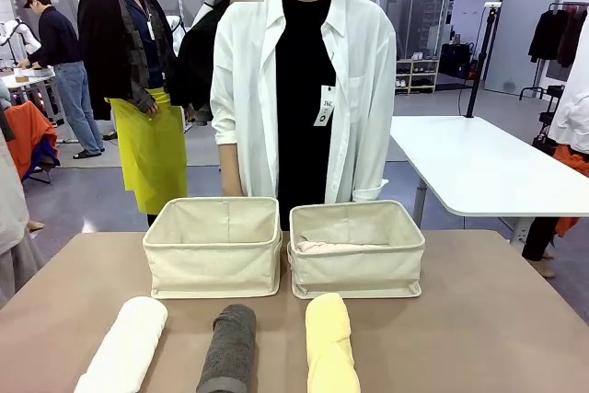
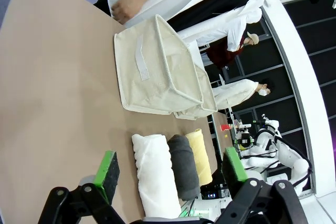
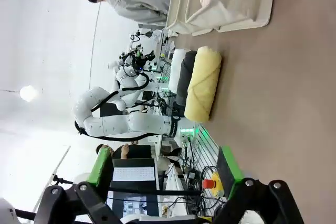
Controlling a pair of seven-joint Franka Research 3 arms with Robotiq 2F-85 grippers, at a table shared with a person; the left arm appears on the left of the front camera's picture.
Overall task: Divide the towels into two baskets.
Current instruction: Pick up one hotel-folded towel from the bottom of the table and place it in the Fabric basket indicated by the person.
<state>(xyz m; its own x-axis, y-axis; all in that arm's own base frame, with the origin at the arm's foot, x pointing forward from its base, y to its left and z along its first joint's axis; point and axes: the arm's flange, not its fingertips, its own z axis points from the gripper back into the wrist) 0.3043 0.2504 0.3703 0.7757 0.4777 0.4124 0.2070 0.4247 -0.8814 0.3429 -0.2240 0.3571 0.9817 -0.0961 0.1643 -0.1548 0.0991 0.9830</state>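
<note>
Both claws are wide open and hold nothing. The left claw [image 2: 170,167] hangs over the table [image 2: 52,103] with its green pads far apart. The right claw [image 3: 164,167] hangs open the same way.

Closest to the robot, three rolled towels lie side by side on the table. The white towel [image 1: 124,342] is at 7 o'clock, the grey towel [image 1: 228,347] at 6 o'clock and the yellow towel [image 1: 331,342] at 5 o'clock.

Farther off, at 12 o'clock from the rolls, two cloth baskets stand just beside each other. The left basket [image 1: 213,264] looks empty from here. The right basket [image 1: 359,273] has a pale pink towel [image 1: 331,248] lying in it. A person [image 1: 304,89] stands behind the baskets.

The towels look soft, light and squashy, so they should not break or slip. A roll may come undone if it is picked up by one end. The best place to grab is probably the middle, with the pads squeezing across the roll. The basket walls look floppy, so a bump could push them in.
</note>
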